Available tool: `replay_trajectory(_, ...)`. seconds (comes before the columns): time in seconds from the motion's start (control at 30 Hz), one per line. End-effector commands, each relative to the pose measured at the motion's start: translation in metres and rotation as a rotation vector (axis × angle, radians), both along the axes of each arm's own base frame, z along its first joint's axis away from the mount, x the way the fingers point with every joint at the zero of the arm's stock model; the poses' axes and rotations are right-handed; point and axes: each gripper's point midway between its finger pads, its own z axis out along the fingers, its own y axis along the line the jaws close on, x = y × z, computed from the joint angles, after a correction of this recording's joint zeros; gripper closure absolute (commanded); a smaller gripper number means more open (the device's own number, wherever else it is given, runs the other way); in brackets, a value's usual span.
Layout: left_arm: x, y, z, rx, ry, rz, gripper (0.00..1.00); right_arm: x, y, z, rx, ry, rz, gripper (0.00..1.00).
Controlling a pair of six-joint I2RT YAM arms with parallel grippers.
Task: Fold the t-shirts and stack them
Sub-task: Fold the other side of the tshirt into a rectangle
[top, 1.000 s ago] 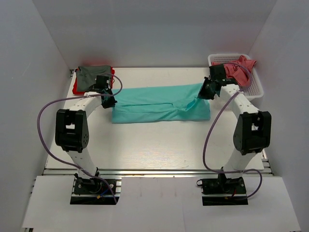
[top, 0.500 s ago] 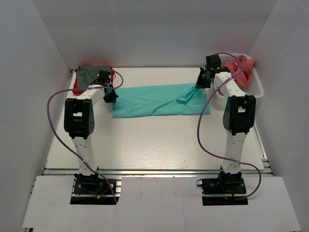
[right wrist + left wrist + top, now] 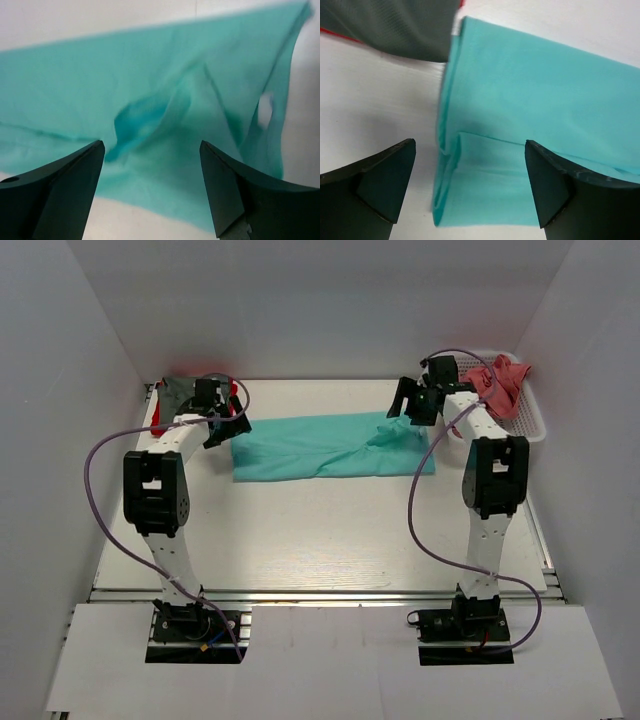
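Teal-green t-shirt point(image 3: 335, 445): was laid flat across the far half of the counter point(image 3: 300, 530), folded into a long band and rumpled towards its right end.
Left tool point(image 3: 226, 428): was held spread wide over the band's left end, with nothing gripped.
Right tool point(image 3: 408, 403): was held spread wide over the rumpled right end, with nothing gripped.
Dark grey t-shirt point(image 3: 182, 395): was seen lying on the bright red t-shirt point(image 3: 157, 426) at the far left corner, just beside the teal band.
Salmon-pink t-shirts point(image 3: 500, 385): were heaped in the basket point(image 3: 530, 425) at the far right.

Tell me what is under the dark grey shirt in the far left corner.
A red shirt: only its edges peek out beneath the grey shirt. The rest, and anything else below, is covered.
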Motion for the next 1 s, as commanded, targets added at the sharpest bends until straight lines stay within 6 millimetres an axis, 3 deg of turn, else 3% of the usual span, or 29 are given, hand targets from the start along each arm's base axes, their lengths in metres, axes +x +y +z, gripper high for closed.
replay_trajectory(0.0,0.0,-0.02,0.062,-0.073,-0.164,-0.093,0.0,-0.023,0.008,0.058,0.044,-0.133,0.051,0.17)
replay_trajectory(0.03,0.003,-0.024,0.063,-0.086,-0.183,-0.123,0.0,-0.031,0.013,0.053,0.057,-0.117,0.061,0.15)
replay_trajectory(0.07,0.0,-0.038,0.066,-0.123,-0.193,-0.17,0.0,-0.048,0.012,0.03,0.066,-0.056,0.058,0.15)
replay_trajectory(0.13,-0.003,-0.044,0.065,-0.14,-0.193,-0.201,0.0,-0.057,0.016,0.031,0.084,-0.052,0.066,0.15)
replay_trajectory(0.17,-0.004,-0.056,0.068,-0.172,-0.201,-0.243,0.0,-0.068,0.021,0.019,0.104,-0.012,0.077,0.14)
replay_trajectory(0.3,-0.007,-0.065,0.05,-0.215,-0.162,-0.28,0.0,-0.073,0.049,0.01,0.196,0.0,0.145,0.1)
replay_trajectory(0.33,-0.009,-0.065,0.046,-0.216,-0.153,-0.279,0.0,-0.068,0.06,0.012,0.218,-0.014,0.175,0.1)
replay_trajectory(0.37,-0.009,-0.065,0.042,-0.216,-0.143,-0.278,0.0,-0.068,0.069,-0.001,0.223,0.015,0.191,0.1)
replay_trajectory(0.4,-0.012,-0.064,0.037,-0.211,-0.134,-0.284,0.0,-0.052,0.076,0.019,0.238,-0.037,0.198,0.1)
replay_trajectory(0.43,-0.012,-0.064,0.037,-0.211,-0.134,-0.284,0.0,-0.051,0.084,-0.008,0.235,0.021,0.209,0.1)
replay_trajectory(0.47,-0.012,-0.064,0.037,-0.211,-0.134,-0.284,0.0,-0.048,0.093,-0.01,0.242,0.024,0.222,0.1)
replay_trajectory(0.5,-0.013,-0.062,0.033,-0.203,-0.126,-0.276,0.0,-0.029,0.103,0.014,0.266,-0.039,0.239,0.1)
replay_trajectory(0.57,-0.016,-0.062,0.026,-0.198,-0.104,-0.28,0.0,-0.02,0.118,-0.006,0.28,-0.02,0.251,0.1)
replay_trajectory(0.6,-0.016,-0.062,0.022,-0.198,-0.095,-0.279,0.0,-0.002,0.121,0.011,0.28,-0.077,0.231,0.1)
replay_trajectory(0.67,-0.019,-0.061,0.016,-0.193,-0.075,-0.284,0.0,0.01,0.127,-0.001,0.289,-0.063,0.214,0.1)
replay_trajectory(0.87,-0.016,-0.061,0.021,-0.18,-0.07,-0.299,0.0,0.012,0.12,-0.002,0.251,-0.068,0.205,0.1)
replay_trajectory(0.9,-0.014,-0.061,0.022,-0.179,-0.08,-0.3,0.0,0.011,0.119,0.017,0.246,-0.103,0.209,0.1)
replay_trajectory(0.93,-0.01,-0.063,0.028,-0.186,-0.1,-0.309,0.0,0.007,0.112,0.009,0.219,-0.087,0.183,0.1)
replay_trajectory(0.97,-0.01,-0.065,0.029,-0.195,-0.1,-0.317,0.0,0.005,0.108,0.02,0.206,-0.11,0.181,0.1)
